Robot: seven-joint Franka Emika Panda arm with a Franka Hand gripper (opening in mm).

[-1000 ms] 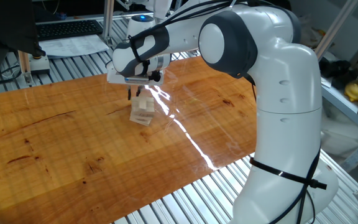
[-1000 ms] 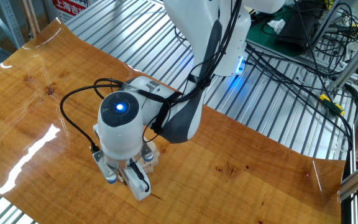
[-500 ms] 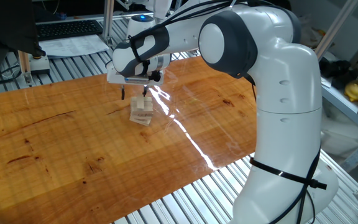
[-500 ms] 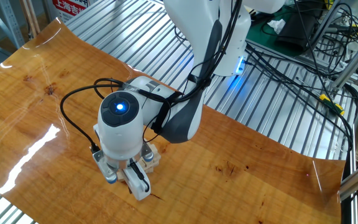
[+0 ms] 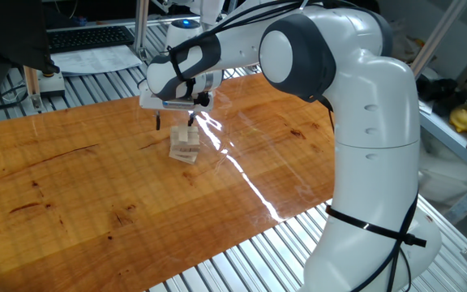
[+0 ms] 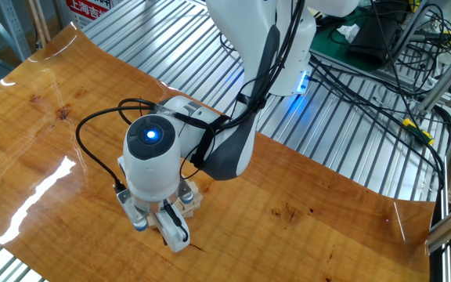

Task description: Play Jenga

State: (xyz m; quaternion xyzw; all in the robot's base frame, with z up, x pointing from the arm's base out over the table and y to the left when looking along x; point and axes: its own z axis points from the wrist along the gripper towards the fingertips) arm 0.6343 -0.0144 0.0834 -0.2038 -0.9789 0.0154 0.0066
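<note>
Pale wood Jenga [image 5: 186,144] | crossed rectangular blocks | pincer [image 5: 174,122] spread beside

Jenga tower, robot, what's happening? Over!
Hand open, hanging just beside the Jenga tower, holding nothing. Tower standing on the wooden table, a bit uneven. Nothing else near it.
</note>
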